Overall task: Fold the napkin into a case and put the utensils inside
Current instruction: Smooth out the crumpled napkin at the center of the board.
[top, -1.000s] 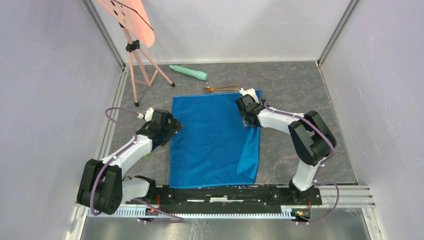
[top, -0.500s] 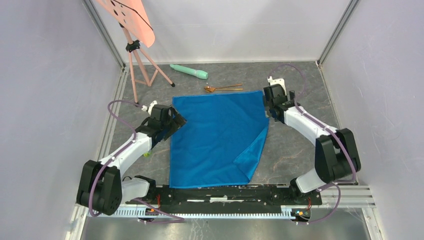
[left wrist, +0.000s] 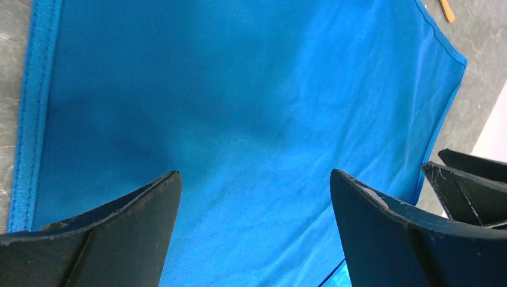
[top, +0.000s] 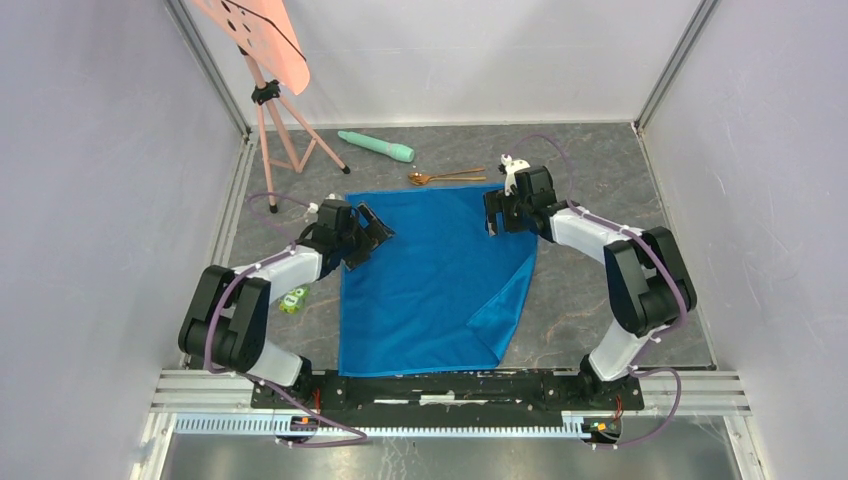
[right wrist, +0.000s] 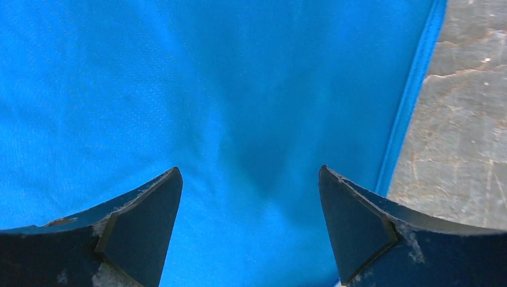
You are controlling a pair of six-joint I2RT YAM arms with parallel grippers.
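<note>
Both hands spread above the flat blue napkin

Top view: the napkin [top: 420,290] lies on the worktop [top: 600,180] with its 5 o'clock corner folded over. The utensils [top: 445,177] sit just past its 12 o'clock edge, and the left hand [top: 372,228] and right hand [top: 497,212] are spread over its far corners. Wrist views: only cloth shows between the fingers, and the utensils are nearly cut off.

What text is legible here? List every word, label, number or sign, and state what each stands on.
None can be read. The napkin is plain blue, the mint-green cylinder shows no label, and the dark marks on the pink board are no legible letters. The small green object is too small to tell.
</note>
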